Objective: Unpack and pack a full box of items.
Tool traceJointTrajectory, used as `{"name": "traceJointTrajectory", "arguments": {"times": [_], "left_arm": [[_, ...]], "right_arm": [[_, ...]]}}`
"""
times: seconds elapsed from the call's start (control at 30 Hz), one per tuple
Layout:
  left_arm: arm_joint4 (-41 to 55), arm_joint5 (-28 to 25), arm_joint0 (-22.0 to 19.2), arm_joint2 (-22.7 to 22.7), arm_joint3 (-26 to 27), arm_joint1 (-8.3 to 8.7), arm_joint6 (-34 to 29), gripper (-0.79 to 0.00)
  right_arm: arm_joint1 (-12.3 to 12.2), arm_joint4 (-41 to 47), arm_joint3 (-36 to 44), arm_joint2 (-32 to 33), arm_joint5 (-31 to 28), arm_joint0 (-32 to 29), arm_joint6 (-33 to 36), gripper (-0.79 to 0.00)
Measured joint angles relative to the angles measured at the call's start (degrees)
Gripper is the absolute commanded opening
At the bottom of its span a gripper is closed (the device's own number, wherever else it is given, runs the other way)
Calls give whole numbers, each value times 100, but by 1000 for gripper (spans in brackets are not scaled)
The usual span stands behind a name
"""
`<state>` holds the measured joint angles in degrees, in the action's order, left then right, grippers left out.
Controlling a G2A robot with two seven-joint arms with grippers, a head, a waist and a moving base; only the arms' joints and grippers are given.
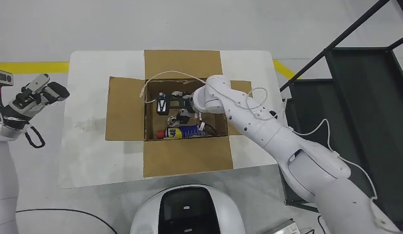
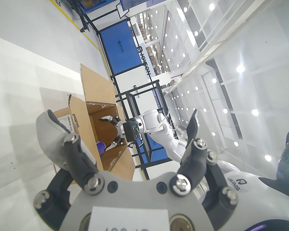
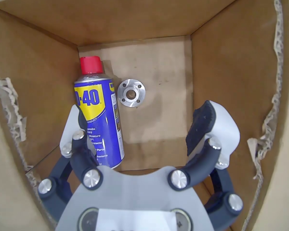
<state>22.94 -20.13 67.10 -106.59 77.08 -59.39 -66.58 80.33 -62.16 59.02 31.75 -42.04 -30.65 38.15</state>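
Note:
An open cardboard box [image 1: 126, 108] sits mid-table with its flaps spread. On its floor lie a blue and yellow spray can [image 3: 100, 111] with a red cap and a small round metal flange [image 3: 131, 93] beside it. My right gripper [image 3: 141, 118] hangs open inside the box above them, one finger close to the can, nothing held. From above, the can [image 1: 182, 132] lies near the box's front wall, with the right gripper [image 1: 179, 105] over the box [image 3: 231, 61]. My left gripper [image 2: 121, 126] is open and empty, held off the table's left side [image 1: 38, 95].
The white table [image 1: 88, 146] has bare surface left and right of the box. A white cable [image 1: 170, 77] loops over the box's back. A dark metal stair frame [image 1: 352, 77] stands to the right of the table.

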Motion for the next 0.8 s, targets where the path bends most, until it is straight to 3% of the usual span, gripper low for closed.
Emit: {"name": "traceJointTrajectory", "arguments": {"times": [0.03, 0.13, 0.2, 0.3, 0.57, 0.63, 0.8], "left_arm": [[0, 0, 0, 0, 0, 0, 0, 0], [0, 0, 0, 0, 0, 0, 0, 0], [0, 0, 0, 0, 0, 0, 0, 0], [0, 0, 0, 0, 0, 0, 0, 0], [0, 0, 0, 0, 0, 0, 0, 0], [0, 0, 0, 0, 0, 0, 0, 0], [0, 0, 0, 0, 0, 0, 0, 0]], "right_arm": [[61, -11, -135, -75, 10, 59, -69, -126], [256, -46, -590, -301, 35, 210, -269, -194], [387, -33, -884, -447, -62, 282, -362, -114], [561, 28, -1268, -580, -114, 382, -507, -219], [945, 65, -2072, -812, -111, 534, -738, -277], [1037, 66, -2248, -862, -134, 562, -777, -342], [1248, 75, -2623, -952, -172, 625, -843, -332]]}}
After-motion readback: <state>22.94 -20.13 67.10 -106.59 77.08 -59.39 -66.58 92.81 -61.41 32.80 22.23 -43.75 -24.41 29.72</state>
